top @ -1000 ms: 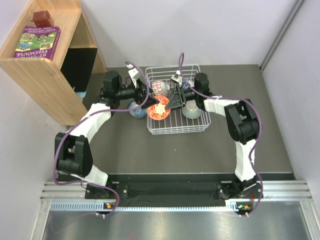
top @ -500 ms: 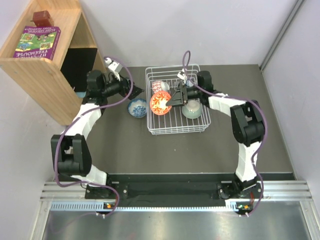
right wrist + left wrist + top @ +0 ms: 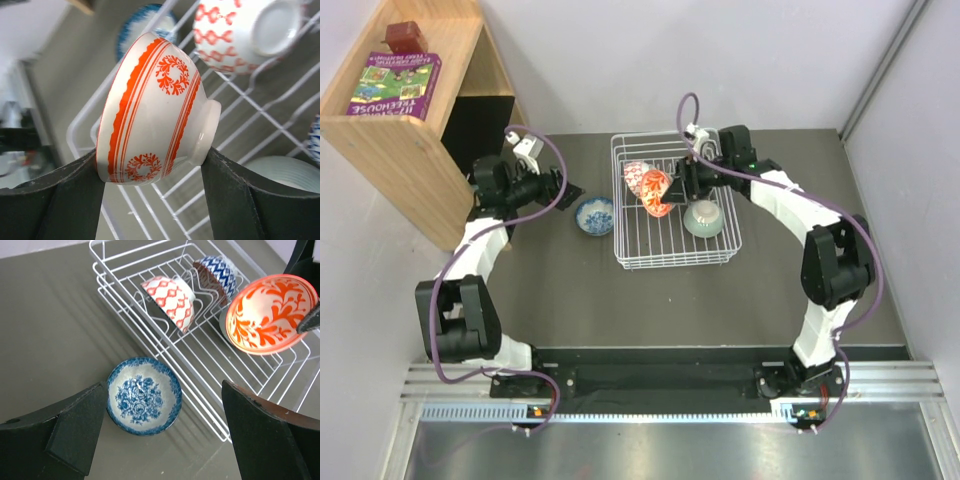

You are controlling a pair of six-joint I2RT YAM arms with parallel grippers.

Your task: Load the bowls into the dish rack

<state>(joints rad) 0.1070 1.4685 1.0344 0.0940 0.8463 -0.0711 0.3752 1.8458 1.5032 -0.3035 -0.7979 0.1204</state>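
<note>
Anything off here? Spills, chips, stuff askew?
Nothing stands out: no spill or visible damage. The blue floral bowl sits upright outside the dish rack, not yet loaded; the right gripper holds the orange bowl on edge.

The right gripper (image 3: 671, 189) holds an orange-red bowl (image 3: 653, 191) on edge above the dish rack (image 3: 670, 264). A blue-and-white bowl (image 3: 594, 215) sits just left of the rack.

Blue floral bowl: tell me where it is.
In the top view the blue floral bowl sits upright on the table, just left of the dish rack, near the left gripper.
</note>
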